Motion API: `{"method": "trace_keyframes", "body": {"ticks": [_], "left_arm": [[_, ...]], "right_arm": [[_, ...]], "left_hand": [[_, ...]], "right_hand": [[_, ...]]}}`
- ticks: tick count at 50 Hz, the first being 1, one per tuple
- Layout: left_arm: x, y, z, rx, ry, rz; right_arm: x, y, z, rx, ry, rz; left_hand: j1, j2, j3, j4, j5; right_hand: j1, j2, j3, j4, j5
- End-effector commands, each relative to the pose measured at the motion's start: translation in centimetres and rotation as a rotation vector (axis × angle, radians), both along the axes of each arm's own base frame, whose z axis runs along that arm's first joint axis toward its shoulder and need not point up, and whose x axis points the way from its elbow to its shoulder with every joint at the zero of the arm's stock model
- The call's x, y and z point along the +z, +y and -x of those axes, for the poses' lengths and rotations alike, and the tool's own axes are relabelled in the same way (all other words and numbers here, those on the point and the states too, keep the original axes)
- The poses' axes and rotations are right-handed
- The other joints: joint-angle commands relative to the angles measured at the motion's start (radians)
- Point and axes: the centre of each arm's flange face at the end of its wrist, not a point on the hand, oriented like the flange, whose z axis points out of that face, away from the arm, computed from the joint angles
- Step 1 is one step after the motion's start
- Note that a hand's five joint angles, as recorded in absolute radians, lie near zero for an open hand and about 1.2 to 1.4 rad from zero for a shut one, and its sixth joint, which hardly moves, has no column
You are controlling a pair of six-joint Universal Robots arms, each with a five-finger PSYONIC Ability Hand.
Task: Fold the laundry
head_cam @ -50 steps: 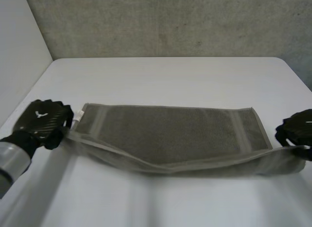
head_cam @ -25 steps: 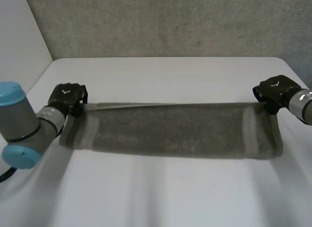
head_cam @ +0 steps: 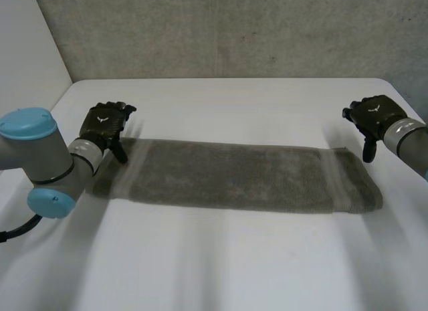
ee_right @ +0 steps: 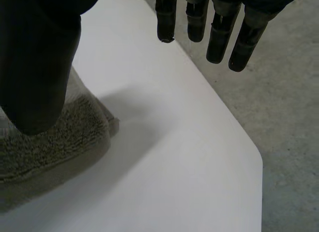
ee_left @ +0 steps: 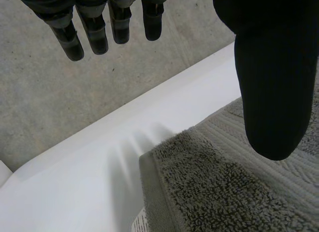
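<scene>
Two hands, state: the left hand and the right hand are both empty, with fingers straight and spread and the thumb held apart.
Left hand, position: it hovers over the far left corner of the towel. In the left wrist view its fingers hang over bare table and its thumb over the cloth, with a gap between them and the surface.
Right hand, position: it hovers at the far right corner. In the right wrist view its thumb hangs over the corner of the towel, and its fingers reach towards the table's edge.
Reason for placement (judgement): one hand at each end of the same long edge suits laying a lengthwise fold. With the fingers clear of the cloth, the layers can settle flat.
Towel, location: it lies flat across the middle of the white table, between the two hands, with its long side running left to right.
Towel, look: grey-olive terry, folded into a long narrow band with its edges roughly aligned. A paler woven stripe crosses it near each short end.
Towel, detail: the left wrist view shows looped pile, stacked layers at the corner, and a small white care label poking out beneath.
Task progress (judgement): one fold is laid; shorter crosswise folds remain.
</scene>
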Motion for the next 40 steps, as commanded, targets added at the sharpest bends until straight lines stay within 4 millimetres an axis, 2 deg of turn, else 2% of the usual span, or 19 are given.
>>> {"method": "trace_keyframes", "body": {"ticks": [1, 2, 4, 7, 9, 10, 12, 15, 17, 23, 31, 34, 35, 36, 37, 39, 40], "left_arm": [[1.8, 2.4, -0.6, 0.000, 0.004, -0.011], [1.8, 2.4, -0.6, 0.000, 0.004, -0.011], [2.5, 4.3, -0.8, -0.009, 0.003, -0.021], [2.9, 5.4, -1.0, -0.014, 0.003, -0.022], [3.3, 7.2, -1.3, -0.020, 0.004, -0.021], [3.3, 7.3, -1.3, -0.020, 0.004, -0.021], [3.5, 8.9, -1.5, -0.023, 0.006, -0.013], [3.4, 9.5, -1.7, -0.021, 0.008, -0.008], [3.0, 10.4, -1.8, -0.023, 0.009, 0.006], [2.3, 10.9, -1.9, -0.023, 0.012, 0.036], [2.5, 10.9, -2.3, -0.013, 0.015, 0.053], [2.5, 11.0, -2.2, -0.014, 0.015, 0.053], [2.5, 10.9, -2.3, -0.013, 0.015, 0.053], [2.5, 11.0, -2.2, -0.014, 0.015, 0.053], [2.5, 11.0, -2.2, -0.014, 0.015, 0.053], [2.3, 11.1, -2.3, -0.014, 0.014, 0.050], [2.3, 11.1, -2.3, -0.014, 0.014, 0.050]], "right_arm": [[2.5, 2.5, 0.3, -0.015, -0.075, -0.010], [2.5, 2.5, 0.3, -0.015, -0.075, -0.010], [2.8, 4.1, 0.6, -0.023, -0.072, -0.031], [2.7, 5.1, 0.6, -0.024, -0.069, -0.052], [2.4, 7.2, 0.7, -0.019, -0.068, -0.106], [2.4, 7.2, 0.7, -0.019, -0.068, -0.106], [1.5, 9.0, 0.8, -0.018, -0.067, -0.154], [0.8, 9.6, 0.9, -0.012, -0.068, -0.176], [-0.7, 10.4, 1.6, -0.002, -0.087, -0.223], [-3.0, 10.8, 3.0, -0.004, -0.123, -0.228], [-5.0, 10.3, 3.5, -0.021, -0.124, -0.216], [-5.2, 10.2, 3.5, -0.022, -0.122, -0.220], [-5.3, 10.2, 3.5, -0.025, -0.121, -0.223], [-5.4, 10.1, 3.6, -0.029, -0.120, -0.226], [-5.4, 10.1, 3.6, -0.029, -0.120, -0.226], [-5.3, 9.6, 4.1, -0.048, -0.119, -0.215], [-5.3, 9.6, 4.1, -0.048, -0.119, -0.215]], "left_hand": [[0.002, 0.005, 0.003, 0.004, -0.027], [0.002, 0.005, 0.003, 0.004, -0.027], [0.002, 0.005, 0.003, 0.004, -0.027], [0.002, 0.005, 0.003, 0.004, -0.027], [0.002, 0.005, 0.003, 0.004, -0.027], [0.002, 0.005, 0.003, 0.004, -0.027], [-0.001, 0.002, 0.001, 0.001, -0.030], [-0.001, 0.002, 0.001, 0.001, -0.030], [-0.001, 0.002, 0.001, 0.001, -0.030], [-0.001, 0.002, 0.001, 0.001, -0.030], [-0.001, 0.002, 0.001, 0.001, -0.030], [-0.001, 0.002, 0.001, 0.001, -0.030], [-0.001, 0.002, 0.001, 0.001, -0.030], [-0.001, 0.002, 0.001, 0.001, -0.030], [-0.001, 0.002, 0.001, 0.001, -0.030], [-0.001, 0.002, 0.001, 0.001, -0.030], [-0.001, 0.002, 0.001, 0.001, -0.030]], "right_hand": [[-0.066, -0.071, -0.073, -0.081, -0.061], [-0.066, -0.071, -0.073, -0.081, -0.061], [-0.066, -0.071, -0.073, -0.081, -0.061], [-0.066, -0.071, -0.073, -0.081, -0.061], [-0.053, -0.059, -0.060, -0.068, -0.049], [-0.052, -0.058, -0.060, -0.068, -0.048], [0.032, 0.027, 0.025, 0.017, 0.037], [0.071, 0.065, 0.064, 0.056, 0.075], [0.161, 0.156, 0.154, 0.146, 0.166], [0.258, 0.253, 0.251, 0.243, 0.263], [0.347, 0.341, 0.339, 0.331, 0.351], [0.364, 0.359, 0.357, 0.349, 0.369], [0.431, 0.425, 0.424, 0.416, 0.436], [0.615, 0.609, 0.608, 0.600, 0.620], [0.617, 0.611, 0.610, 0.602, 0.621], [1.125, 1.119, 1.118, 1.110, 1.130], [1.128, 1.122, 1.120, 1.112, 1.132]]}}
